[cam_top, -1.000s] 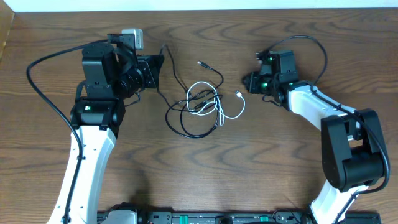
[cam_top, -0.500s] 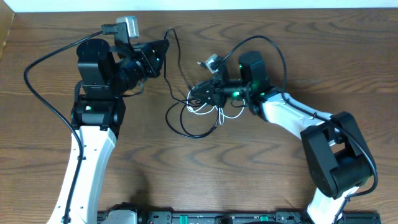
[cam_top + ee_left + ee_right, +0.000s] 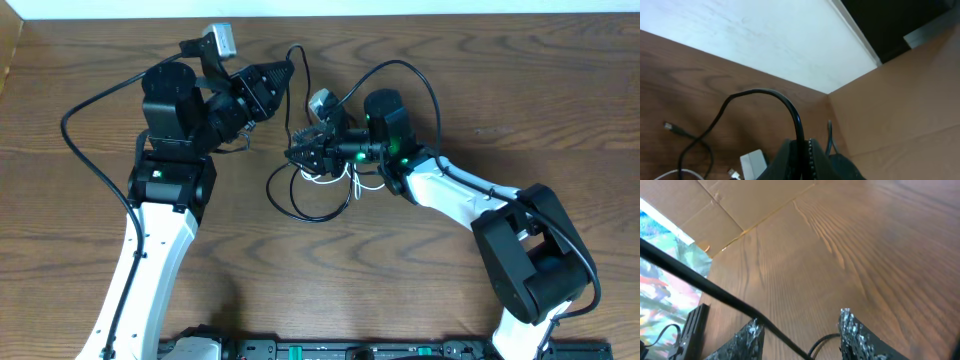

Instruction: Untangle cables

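Dark wood-grain table point(image 3: 480, 60) fills the overhead view, and near its middle the cables lie as one knot: the black cable point(image 3: 300, 215) spreads in a wide, limp loop, with the thinner white cable point(image 3: 358, 186) coiled inside it, so by my reading the separating has only begun and nearly all of it is left. The left gripper point(image 3: 285, 72) has lifted one black strand up and away from the heap, while the right gripper point(image 3: 305, 152) hangs directly over the tangle. From the left wrist, the left gripper point(image 3: 801, 150) is pinched tight on the black cable point(image 3: 765, 92), which arches out smooth and glossy, then falls to a small plug end point(image 3: 669, 126) on the wood. From the right wrist, the right gripper point(image 3: 802, 330) is spread wide with nothing held; its rough, glittery fingers point(image 3: 855, 332) flank a taut black cord point(image 3: 725, 297), probably the same cable, above bare grain and cardboard point(image 3: 715, 200).
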Controlling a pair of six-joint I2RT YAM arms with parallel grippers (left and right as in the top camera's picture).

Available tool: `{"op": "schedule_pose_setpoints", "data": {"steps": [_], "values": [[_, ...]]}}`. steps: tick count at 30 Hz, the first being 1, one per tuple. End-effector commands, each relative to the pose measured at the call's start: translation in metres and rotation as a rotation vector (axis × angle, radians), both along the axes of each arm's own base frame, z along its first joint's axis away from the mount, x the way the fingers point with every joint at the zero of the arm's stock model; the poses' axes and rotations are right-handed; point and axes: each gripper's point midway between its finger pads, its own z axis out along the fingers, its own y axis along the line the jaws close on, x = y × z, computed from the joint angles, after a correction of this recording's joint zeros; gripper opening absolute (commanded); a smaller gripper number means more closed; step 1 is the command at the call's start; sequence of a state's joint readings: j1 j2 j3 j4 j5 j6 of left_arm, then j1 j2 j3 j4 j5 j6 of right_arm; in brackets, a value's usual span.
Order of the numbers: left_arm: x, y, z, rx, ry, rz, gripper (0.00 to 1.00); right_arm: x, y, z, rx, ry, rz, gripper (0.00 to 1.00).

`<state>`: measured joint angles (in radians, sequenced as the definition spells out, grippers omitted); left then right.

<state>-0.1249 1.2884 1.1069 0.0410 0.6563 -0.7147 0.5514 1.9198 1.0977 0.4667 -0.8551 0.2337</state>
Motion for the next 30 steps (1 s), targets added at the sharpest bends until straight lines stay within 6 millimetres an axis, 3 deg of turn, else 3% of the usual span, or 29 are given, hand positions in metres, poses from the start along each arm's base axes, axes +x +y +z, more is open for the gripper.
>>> {"op": "schedule_pose_setpoints", "data": {"steps": [1, 3, 5, 9, 13, 16, 19, 21, 22, 26, 30], "values": [[-0.002, -0.002, 0.012, -0.04, -0.004, -0.002, 0.08, -0.004, 0.007, 0.001, 0.005, -0.014, 0.009, 0.43], [-0.002, -0.002, 0.013, -0.041, -0.008, -0.003, 0.07, -0.005, 0.009, 0.002, 0.007, -0.016, 0.013, 0.43], [-0.002, -0.002, 0.013, -0.046, -0.007, -0.002, 0.07, -0.006, 0.01, 0.002, 0.007, -0.019, 0.015, 0.36], [-0.001, -0.002, 0.013, -0.059, 0.005, 0.002, 0.07, 0.002, 0.009, 0.001, -0.003, -0.03, -0.029, 0.01], [0.0, 0.0, 0.01, 0.02, -0.051, -0.002, 0.08, 0.012, 0.003, -0.012, -0.056, -0.001, -0.103, 0.01], [0.004, 0.012, -0.01, 0.133, -0.036, 0.056, 0.09, 0.013, -0.004, -0.03, -0.12, 0.073, -0.149, 0.01], [0.008, 0.039, -0.049, 0.314, 0.053, 0.171, 0.27, 0.018, -0.019, -0.057, -0.225, 0.143, -0.232, 0.01], [0.008, 0.06, -0.077, 0.413, 0.148, 0.256, 0.45, 0.024, -0.032, -0.07, -0.286, 0.173, -0.293, 0.01], [0.006, 0.069, -0.091, 0.458, 0.197, 0.288, 0.48, 0.026, -0.037, -0.073, -0.299, 0.181, -0.311, 0.01], [-0.002, 0.079, -0.129, 0.532, 0.338, 0.298, 0.53, 0.043, -0.056, -0.058, -0.258, 0.21, -0.373, 0.01], [-0.006, 0.078, -0.157, 0.553, 0.432, 0.265, 0.53, 0.068, -0.079, 0.0, -0.145, 0.174, -0.424, 0.01]]}}
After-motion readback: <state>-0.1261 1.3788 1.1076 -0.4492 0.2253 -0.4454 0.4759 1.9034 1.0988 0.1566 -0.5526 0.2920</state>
